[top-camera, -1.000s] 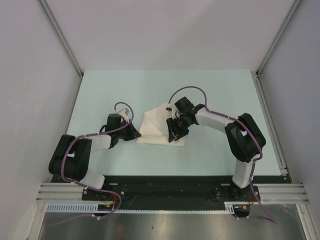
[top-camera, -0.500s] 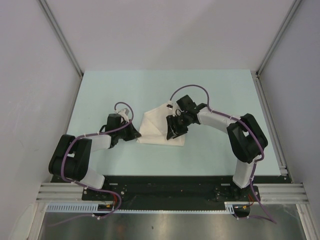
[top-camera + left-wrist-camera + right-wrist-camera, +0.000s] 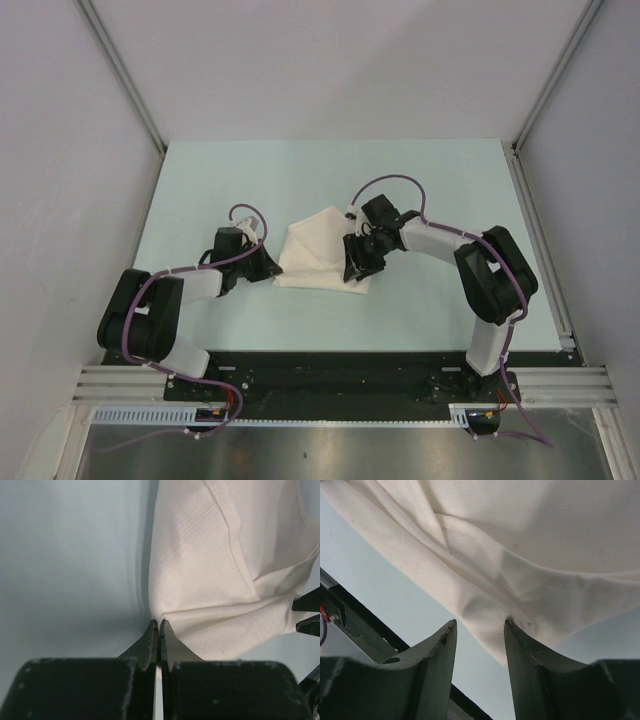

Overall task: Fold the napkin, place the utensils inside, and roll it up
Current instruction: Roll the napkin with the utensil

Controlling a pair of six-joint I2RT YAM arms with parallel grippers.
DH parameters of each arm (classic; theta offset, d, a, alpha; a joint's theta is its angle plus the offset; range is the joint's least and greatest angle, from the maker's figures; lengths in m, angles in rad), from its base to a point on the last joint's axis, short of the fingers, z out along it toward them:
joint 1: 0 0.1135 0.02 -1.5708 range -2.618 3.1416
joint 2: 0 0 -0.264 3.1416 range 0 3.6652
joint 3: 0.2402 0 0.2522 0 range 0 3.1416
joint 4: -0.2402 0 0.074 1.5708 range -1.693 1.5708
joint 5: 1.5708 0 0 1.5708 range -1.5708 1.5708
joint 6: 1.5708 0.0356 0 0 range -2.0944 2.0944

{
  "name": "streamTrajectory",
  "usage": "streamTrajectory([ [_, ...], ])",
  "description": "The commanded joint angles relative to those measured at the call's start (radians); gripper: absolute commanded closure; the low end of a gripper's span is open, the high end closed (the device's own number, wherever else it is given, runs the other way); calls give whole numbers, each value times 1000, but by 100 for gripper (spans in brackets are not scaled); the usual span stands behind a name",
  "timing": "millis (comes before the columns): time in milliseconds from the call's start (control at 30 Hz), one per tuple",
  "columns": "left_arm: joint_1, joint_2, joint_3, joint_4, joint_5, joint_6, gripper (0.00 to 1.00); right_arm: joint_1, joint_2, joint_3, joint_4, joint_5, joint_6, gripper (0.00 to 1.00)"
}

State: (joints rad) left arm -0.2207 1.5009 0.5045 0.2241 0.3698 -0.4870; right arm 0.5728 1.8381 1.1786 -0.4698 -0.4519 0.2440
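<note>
Napkin point(image 3: 312, 250): lies bunched and partly folded, creased in several soft ridges, with the middle of the pale blue-green table point(image 3: 300, 180) under it. Shows as plain white cloth in every view.

Left gripper point(image 3: 268, 268): sits low at the napkin's near-left corner. Seen from the left wrist, left gripper point(image 3: 157, 625): pressed together, no more than a hairline between the two black tips, nipping the very point of that corner. Napkin point(image 3: 210, 575) here: fans out from the pinch, up and to the right, with one long crease curving down through it to a thicker fold running from the pinch along the near edge.

Right gripper point(image 3: 357, 262): leans down onto the napkin's right side, close to its near-right corner, opposite the pinched corner. Seen from the right wrist, right gripper point(image 3: 480, 625): spread, with a clear gap between the two dark fingers. Clamps nothing. Touches the napkin point(image 3: 530, 545) only with the tip of one finger, at a puckered spot where folds meet; the lowest drape of the cloth's edge dips toward the gap. Appears too at the right border of the left wrist view, as two dark tips set apart, at the napkin's edge.

Black base plate point(image 3: 330, 365): runs along the napkin's near side, well apart from it.
</note>
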Motion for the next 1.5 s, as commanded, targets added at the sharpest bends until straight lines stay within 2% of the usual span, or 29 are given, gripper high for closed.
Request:
streamTrajectory([
  [0,-17,1,2,-91,14,25,100,-14,3,-30,3,47,17,52],
  [367,-17,-10,28,-130,3,21,100,-31,-19,-74,-30,122,35,51],
  [533,-17,10,80,-196,4,27,100,-4,-80,8,-107,163,-12,50],
  [667,-17,28,127,-276,-11,31,100,97,-122,114,-122,262,-138,47],
  [800,-17,61,175,-348,-9,45,100,255,-103,151,-50,353,-253,42],
  [933,-17,93,204,-371,-2,53,100,352,-65,130,101,484,-363,37],
  [1167,-17,137,244,-402,9,59,100,407,-46,43,290,493,-469,35],
  [1467,-17,165,281,-430,12,67,100,414,35,29,293,420,-489,36],
])
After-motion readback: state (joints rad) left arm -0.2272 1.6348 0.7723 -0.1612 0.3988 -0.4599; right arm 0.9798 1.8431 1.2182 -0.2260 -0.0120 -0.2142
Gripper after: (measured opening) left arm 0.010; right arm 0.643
